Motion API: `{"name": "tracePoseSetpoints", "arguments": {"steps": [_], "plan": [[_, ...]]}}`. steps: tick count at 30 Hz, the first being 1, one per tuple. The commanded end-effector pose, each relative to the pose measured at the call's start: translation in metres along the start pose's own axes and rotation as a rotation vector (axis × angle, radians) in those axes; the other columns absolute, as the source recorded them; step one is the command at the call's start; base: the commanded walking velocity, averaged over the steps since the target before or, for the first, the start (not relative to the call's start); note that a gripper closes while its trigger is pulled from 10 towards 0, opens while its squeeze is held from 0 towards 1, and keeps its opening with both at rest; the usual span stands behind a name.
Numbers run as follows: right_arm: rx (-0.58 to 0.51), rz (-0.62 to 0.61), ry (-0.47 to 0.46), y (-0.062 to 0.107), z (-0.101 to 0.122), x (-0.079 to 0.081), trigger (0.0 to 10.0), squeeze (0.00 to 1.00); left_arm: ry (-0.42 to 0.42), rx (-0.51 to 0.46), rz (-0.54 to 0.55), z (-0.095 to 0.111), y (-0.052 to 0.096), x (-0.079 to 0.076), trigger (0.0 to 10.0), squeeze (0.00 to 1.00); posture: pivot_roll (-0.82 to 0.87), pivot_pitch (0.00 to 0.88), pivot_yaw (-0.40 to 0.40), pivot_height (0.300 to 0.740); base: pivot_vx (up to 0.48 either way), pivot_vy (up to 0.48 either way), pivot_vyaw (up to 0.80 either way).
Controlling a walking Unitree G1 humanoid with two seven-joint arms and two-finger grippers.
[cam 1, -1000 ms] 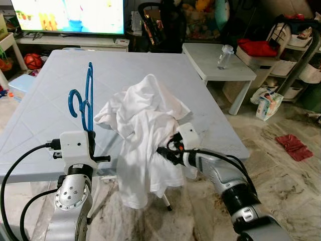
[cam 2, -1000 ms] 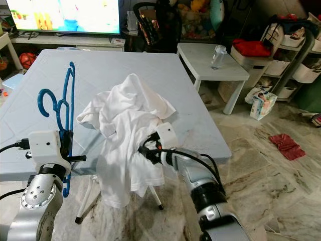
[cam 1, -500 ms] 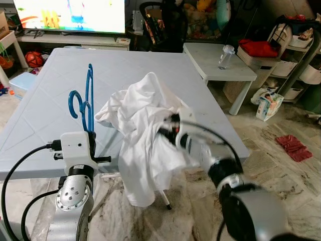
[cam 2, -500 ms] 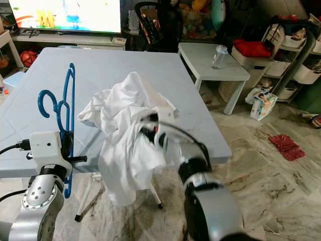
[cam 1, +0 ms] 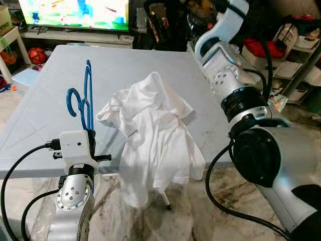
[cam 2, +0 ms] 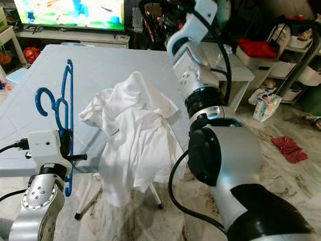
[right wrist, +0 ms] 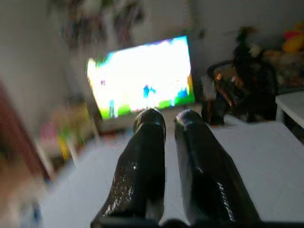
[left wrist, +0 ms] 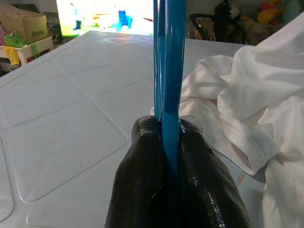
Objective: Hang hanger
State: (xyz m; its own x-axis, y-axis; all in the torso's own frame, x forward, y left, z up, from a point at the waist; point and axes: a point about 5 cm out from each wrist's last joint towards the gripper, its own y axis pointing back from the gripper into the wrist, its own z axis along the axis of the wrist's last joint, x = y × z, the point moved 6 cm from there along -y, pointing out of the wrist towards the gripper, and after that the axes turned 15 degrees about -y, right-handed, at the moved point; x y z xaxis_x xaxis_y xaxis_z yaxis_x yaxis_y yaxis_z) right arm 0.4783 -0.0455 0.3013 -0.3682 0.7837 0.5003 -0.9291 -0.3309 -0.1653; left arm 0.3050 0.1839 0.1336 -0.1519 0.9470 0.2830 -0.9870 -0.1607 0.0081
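A blue plastic hanger (cam 1: 86, 98) stands upright over the near left part of the pale blue table (cam 1: 45, 90), hook to the left. My left gripper (left wrist: 167, 127) is shut on its lower bar. A crumpled white shirt (cam 1: 156, 131) lies on the table to the right of the hanger, and its lower half drapes over the front edge. My right arm (cam 1: 234, 75) is raised high beyond the shirt, over the table's far right corner. The right gripper (right wrist: 168, 118) has its fingers close together with nothing between them, pointing toward the television.
A lit television (cam 1: 75, 12) stands behind the table, with a black chair (cam 2: 153, 22) beside it. A white side table (cam 2: 239, 68) and shelves with bins (cam 2: 301, 55) are to the right. A red cloth (cam 2: 287, 148) lies on the marble floor.
My right gripper has let go of the shirt and the arm has swung up and away over the far side of the table. The shirt has settled flatter. The left arm and the hanger have stayed put.
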Motion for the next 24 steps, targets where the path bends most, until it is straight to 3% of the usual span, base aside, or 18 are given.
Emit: {"name": "tracePoseSetpoints", "arguments": {"steps": [1, 4, 5, 6, 10, 13, 17, 18, 19, 24], "plan": [[0.11, -0.002, 0.107, 0.005, -0.03, -0.01, 10.0, 1.0, -0.01, 0.052, 0.0, -0.013, 0.003, -0.002, 10.0, 0.0, 0.18, 0.0, -0.149, 0.74, 0.0, 0.0, 0.0], [0.249, 0.055, 0.242, 0.019, -0.073, -0.023, 10.0, 1.0, -0.009, 0.059, -0.002, -0.014, 0.004, -0.002, 10.0, 0.0, 0.17, 0.0, -0.145, 0.74, 0.0, 0.0, 0.0], [0.249, 0.055, 0.242, 0.019, -0.073, -0.023, 10.0, 1.0, -0.009, 0.059, -0.002, -0.014, 0.004, -0.002, 10.0, 0.0, 0.17, 0.0, -0.145, 0.74, 0.0, 0.0, 0.0], [0.325, 0.067, 0.266, 0.031, -0.093, -0.04, 10.0, 1.0, -0.011, 0.063, -0.004, -0.016, 0.005, -0.002, 10.0, 0.0, 0.16, 0.0, -0.139, 0.74, 0.0, 0.0, 0.0], [0.457, 0.143, 0.221, 0.058, -0.116, -0.068, 10.0, 1.0, -0.017, 0.069, -0.017, -0.017, 0.004, -0.003, 10.0, 0.0, 0.15, 0.0, -0.13, 0.74, 0.0, 0.0, 0.0], [0.486, 0.16, 0.241, 0.066, -0.119, -0.076, 10.0, 1.0, -0.017, 0.069, -0.02, -0.017, 0.004, -0.003, 10.0, 0.0, 0.15, 0.001, -0.126, 0.74, 0.0, 0.0, 0.0], [0.57, 0.155, 0.261, 0.092, -0.118, -0.108, 10.0, 1.0, -0.019, 0.076, -0.039, -0.019, 0.005, -0.006, 10.0, 0.0, 0.13, 0.008, -0.112, 0.74, 0.0, 0.0, 0.0], [0.57, 0.155, 0.261, 0.092, -0.118, -0.108, 10.0, 1.0, -0.019, 0.076, -0.039, -0.019, 0.005, -0.006, 10.0, 0.0, 0.13, 0.008, -0.112, 0.74, 0.0, 0.0, 0.0], [0.61, 0.172, 0.281, 0.105, -0.118, -0.117, 10.0, 1.0, -0.023, 0.072, -0.056, -0.018, 0.006, -0.01, 10.0, 0.0, 0.12, 0.009, -0.108, 0.74, 0.0, 0.0, 0.0], [0.665, 0.217, 0.296, 0.122, -0.122, -0.119, 10.0, 1.0, -0.021, 0.072, -0.064, -0.019, 0.004, -0.012, 10.0, 0.0, 0.12, 0.0, -0.107, 0.74, 0.0, 0.0, 0.0]]}}
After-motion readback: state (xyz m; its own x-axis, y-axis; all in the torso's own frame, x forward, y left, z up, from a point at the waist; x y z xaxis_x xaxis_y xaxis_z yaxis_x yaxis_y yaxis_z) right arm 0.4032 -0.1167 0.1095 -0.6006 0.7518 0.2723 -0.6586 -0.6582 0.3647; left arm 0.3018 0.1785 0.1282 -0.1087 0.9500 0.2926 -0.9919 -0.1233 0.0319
